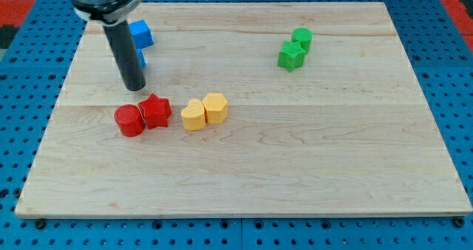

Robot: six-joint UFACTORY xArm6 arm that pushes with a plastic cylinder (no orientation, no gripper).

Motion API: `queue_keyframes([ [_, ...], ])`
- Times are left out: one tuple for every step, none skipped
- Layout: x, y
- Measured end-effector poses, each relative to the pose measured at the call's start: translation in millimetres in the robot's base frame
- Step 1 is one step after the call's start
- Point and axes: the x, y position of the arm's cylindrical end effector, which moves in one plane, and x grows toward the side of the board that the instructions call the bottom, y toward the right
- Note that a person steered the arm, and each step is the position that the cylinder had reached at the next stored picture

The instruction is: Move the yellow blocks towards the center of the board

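Two yellow blocks sit touching, left of the board's middle: a yellow heart and a yellow hexagon-like block to its right. My tip is at the end of the dark rod, above and to the left of them. It stands just above the red cylinder and the red star, apart from both. The reds lie left of the yellow heart.
A blue cube and a second blue block, partly hidden behind the rod, sit at the view's upper left. A green star and a green cylinder touch at the upper right. The wooden board lies on a blue pegboard.
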Motion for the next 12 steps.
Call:
queue_keyframes([
  [-30,-20],
  [-39,-11],
  [-43,-4],
  [-66,-2],
  [-48,-1],
  [5,54],
  [34,116],
  [35,108],
  [35,108],
  [33,104],
  [37,82],
  [65,73],
])
